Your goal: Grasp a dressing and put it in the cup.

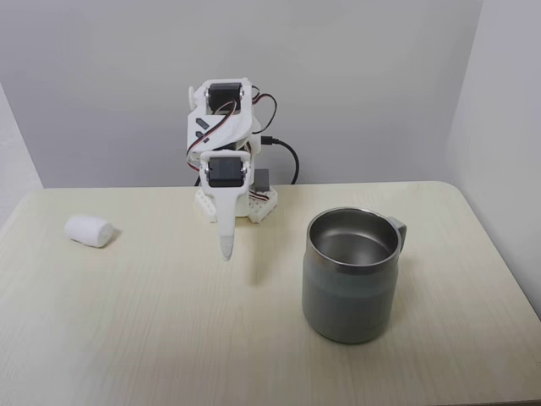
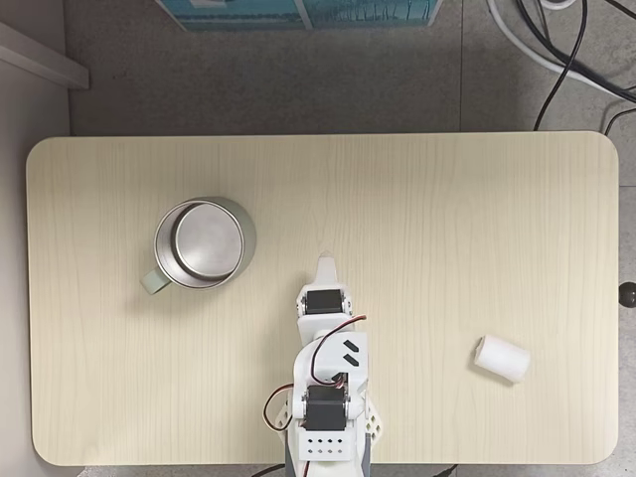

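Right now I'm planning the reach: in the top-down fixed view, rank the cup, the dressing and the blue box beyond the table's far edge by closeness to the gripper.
1. The cup, up and left of the gripper.
2. The dressing, lower right, near the table edge.
3. The blue box, off the table at the picture's top.

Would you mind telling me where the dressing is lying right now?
The dressing lies on its side near the table's left edge in a fixed view, far from the cup; in the top-down fixed view it sits right of the arm's base.
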You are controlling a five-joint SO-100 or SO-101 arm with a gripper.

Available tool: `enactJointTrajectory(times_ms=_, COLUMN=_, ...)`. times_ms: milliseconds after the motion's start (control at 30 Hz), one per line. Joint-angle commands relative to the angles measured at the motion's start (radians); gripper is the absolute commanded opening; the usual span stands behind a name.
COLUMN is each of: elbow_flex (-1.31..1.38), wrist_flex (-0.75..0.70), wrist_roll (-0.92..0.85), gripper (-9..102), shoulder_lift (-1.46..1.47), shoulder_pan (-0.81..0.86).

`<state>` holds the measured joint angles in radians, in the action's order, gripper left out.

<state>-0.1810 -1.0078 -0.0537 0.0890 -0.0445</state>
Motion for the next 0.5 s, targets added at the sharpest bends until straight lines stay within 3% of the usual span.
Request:
enactJointTrajectory(times_ms=0, elbow_flex=-0.006, wrist_flex=0.009, wrist_roll=0.041, gripper=0, shoulder_lift=-0.003, shoulder_pan=0.043)
enactJointTrajectory(times_ms=467, elbow_flex=-0.006, wrist_flex=0.009, wrist_roll=0.032, gripper=0, shoulder_lift=-0.003, shoulder_pan=0.041)
